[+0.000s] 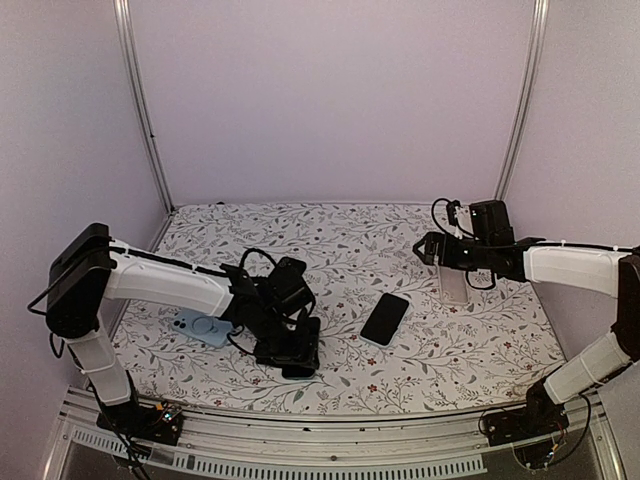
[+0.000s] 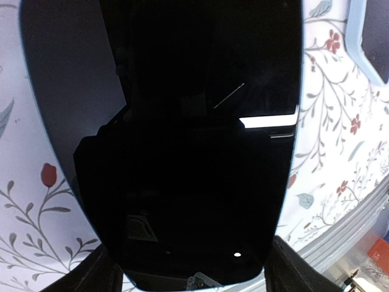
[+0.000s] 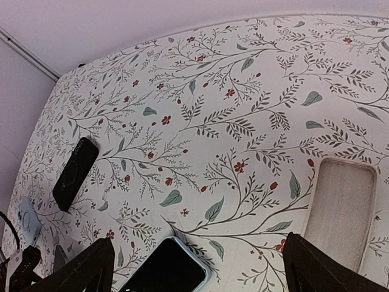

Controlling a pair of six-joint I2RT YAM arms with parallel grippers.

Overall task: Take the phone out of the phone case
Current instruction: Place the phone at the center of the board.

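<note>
At the far left a light-blue case [image 1: 200,327] lay back-up beside the left arm [image 1: 165,285]; just right of it the left gripper [image 1: 293,356] was down at the floral cloth [image 1: 330,230], directly over the phone [image 2: 182,152], hiding it from above; in the wrist view its dark, pale-rimmed screen ran lengthwise straight away from the fingers [image 2: 94,280], one at each side of its near end; whether they pinched the rim I could not tell; this arm was plainly nearer. Further right a second dark phone [image 1: 385,318] lay slantwise between the arms; then a clear case [image 1: 455,287]; above it the right gripper [image 1: 432,248] hung with jaws wide apart, holding nothing, well apart from the task's phone.
</note>
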